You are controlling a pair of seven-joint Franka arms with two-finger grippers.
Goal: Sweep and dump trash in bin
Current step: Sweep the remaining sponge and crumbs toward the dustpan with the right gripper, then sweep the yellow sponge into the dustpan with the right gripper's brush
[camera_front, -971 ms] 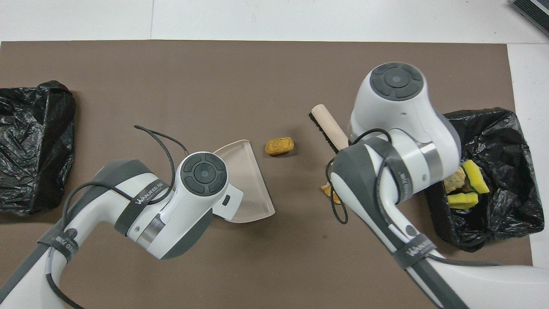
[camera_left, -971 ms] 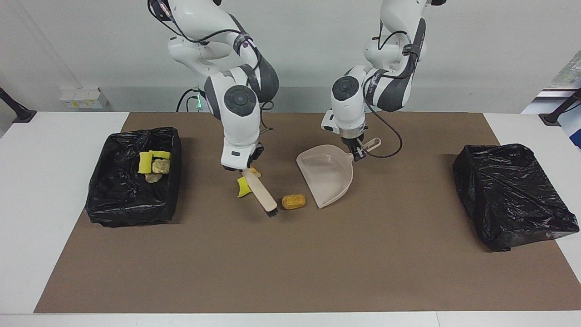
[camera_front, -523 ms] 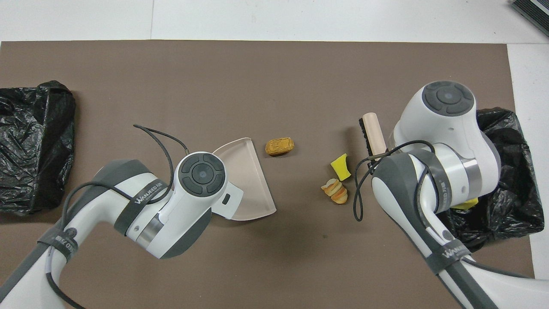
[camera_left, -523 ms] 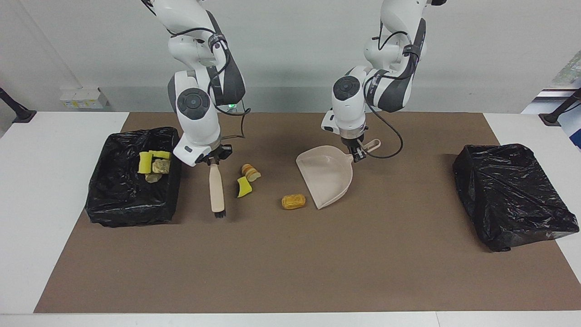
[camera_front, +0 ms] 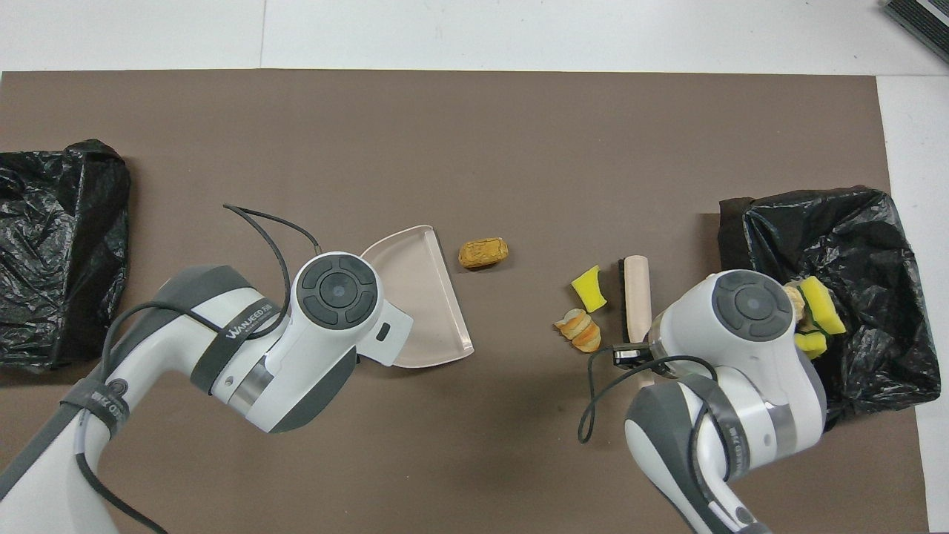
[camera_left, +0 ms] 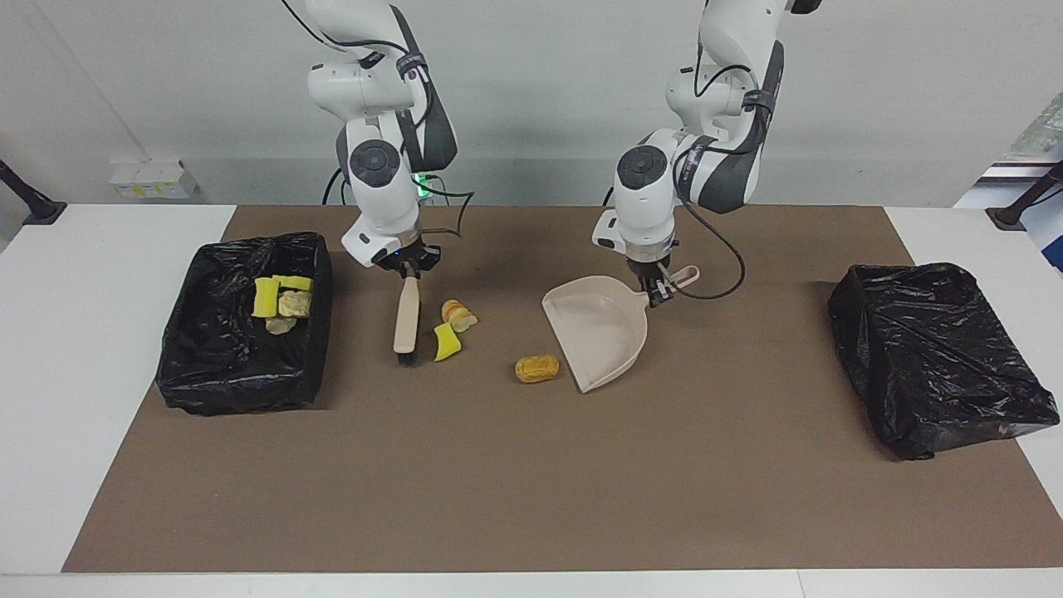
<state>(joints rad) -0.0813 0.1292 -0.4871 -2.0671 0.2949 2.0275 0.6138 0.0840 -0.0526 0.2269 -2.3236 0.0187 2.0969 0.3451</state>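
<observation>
A: Start at the right arm's end of the tabletop?

B: An open black-lined bin there holds four scraps of trash. Beside it the right pincer is clamped on the brush, bristles down just beside a yellow sponge chunk and a striped pastry piece, likely poised to push them toward the pan.

A: And mid-mat?

B: A golden-brown piece lies at the dustpan mouth. The left pincer grips its handle, tilting the lip to the mat to catch sweepings. A second bagged bin sits near the left arm's end.

A: Writing?

B: Wrist straps, something like "WANJEED", partly legible.
</observation>
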